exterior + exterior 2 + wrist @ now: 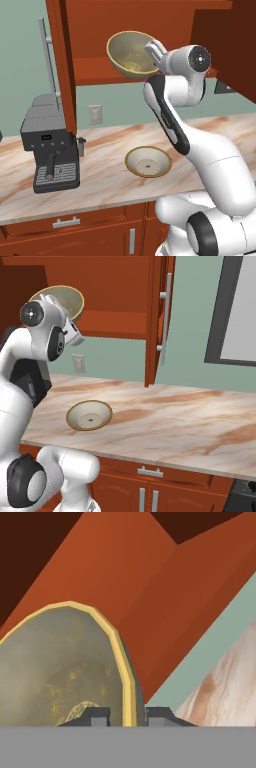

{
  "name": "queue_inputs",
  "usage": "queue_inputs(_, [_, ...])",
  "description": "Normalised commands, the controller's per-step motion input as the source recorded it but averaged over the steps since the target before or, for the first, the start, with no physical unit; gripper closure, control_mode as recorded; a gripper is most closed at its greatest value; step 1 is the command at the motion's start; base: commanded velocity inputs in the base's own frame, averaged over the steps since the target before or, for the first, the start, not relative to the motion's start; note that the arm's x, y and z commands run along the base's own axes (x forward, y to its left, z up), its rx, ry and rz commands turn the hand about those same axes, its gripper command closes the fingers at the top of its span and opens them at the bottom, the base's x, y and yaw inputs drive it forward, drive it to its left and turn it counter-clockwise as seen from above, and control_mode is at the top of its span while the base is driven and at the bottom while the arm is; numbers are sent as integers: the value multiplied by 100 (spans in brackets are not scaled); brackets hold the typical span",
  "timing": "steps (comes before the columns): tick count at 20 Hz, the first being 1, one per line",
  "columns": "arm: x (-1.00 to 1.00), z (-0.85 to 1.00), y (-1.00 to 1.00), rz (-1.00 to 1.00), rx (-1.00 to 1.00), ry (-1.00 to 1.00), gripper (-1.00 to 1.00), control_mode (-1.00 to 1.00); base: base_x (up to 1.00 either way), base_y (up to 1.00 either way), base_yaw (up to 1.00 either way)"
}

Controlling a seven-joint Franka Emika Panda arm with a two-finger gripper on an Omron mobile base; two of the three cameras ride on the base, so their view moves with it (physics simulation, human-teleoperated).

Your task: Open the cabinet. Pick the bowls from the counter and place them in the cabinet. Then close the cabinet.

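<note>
The cabinet [95, 70] hangs open, its left door [62, 65] and right door [157, 321] swung out. My gripper [128, 716] is shut on the rim of the deep tan bowl [55, 667], one finger inside and one outside. The arm holds this deep bowl [131, 54] tilted in the air at the front of the cabinet's lower shelf, and it also shows at the upper left [62, 298] behind the white hand. The shallower bowl [148, 162] with a cream inside sits upright on the marble counter [100, 175], below the arm [90, 415].
A grey coffee machine [50, 150] stands on the counter under the left door. A wall outlet [95, 114] is on the green wall. A dark-framed window [235, 311] lies to the right. Drawers [67, 222] run under the counter.
</note>
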Motion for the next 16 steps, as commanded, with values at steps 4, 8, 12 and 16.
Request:
queue_inputs(4, [71, 0, 27, 0, 0, 0, 100, -100, 0, 0, 0])
queue_inputs(8, [68, -2, 30, 0, 0, 0, 100, -100, 0, 0, 0])
queue_inputs(12, [60, -13, 32, 0, 0, 3, 100, -100, 0, 0, 0])
queue_inputs(16, [53, -11, 28, 0, -1, 1, 100, -100, 0, 0, 0])
